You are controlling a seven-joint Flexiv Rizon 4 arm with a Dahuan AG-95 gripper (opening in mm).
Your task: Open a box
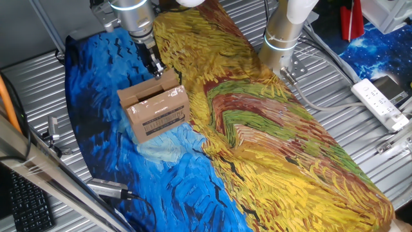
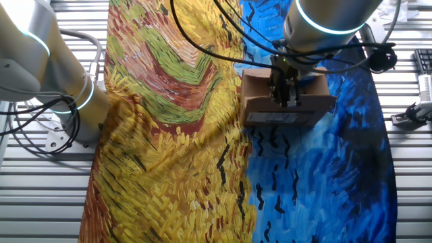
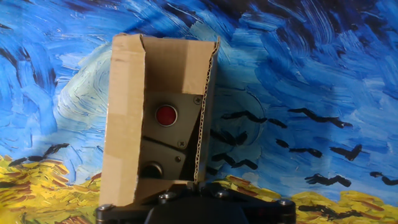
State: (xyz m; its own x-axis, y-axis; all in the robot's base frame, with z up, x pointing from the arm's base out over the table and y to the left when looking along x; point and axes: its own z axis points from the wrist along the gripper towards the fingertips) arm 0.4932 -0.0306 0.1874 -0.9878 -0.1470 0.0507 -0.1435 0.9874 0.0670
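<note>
From my seat the gripper [image 1: 155, 66] sits in the upper left of one fixed view, hanging straight down off the arm [image 1: 132, 13] with its tips right at the back edge of the box [image 1: 156, 111]. Honestly I can't tell whether it's clenched on a flap or just resting there, the fingers are too small and dark against the cardboard. In the other fixed view the gripper [image 2: 284, 94] shows up right of center near the top, over the middle of the box [image 2: 283, 106], and the cables cross the arm above it. The hand view is no help on the jaws either, only the black base of the hand runs along the bottom edge. What it does show is the box [image 3: 163, 112] filling the left-center of the frame, one flap [image 3: 123, 118] standing up on the left side, and the inside visible with a red button [image 3: 166, 115] on some grey gear. The box itself rests on the blue part of the painted cloth [image 1: 270, 142], just left of where the blue meets the yellow swirls. The white label [image 1: 156, 121] faces the lower edge of the frame in one fixed view. A second arm [image 1: 286, 29] stands at the top right, and a white power strip [image 1: 380, 103] lies at the right edge.
</note>
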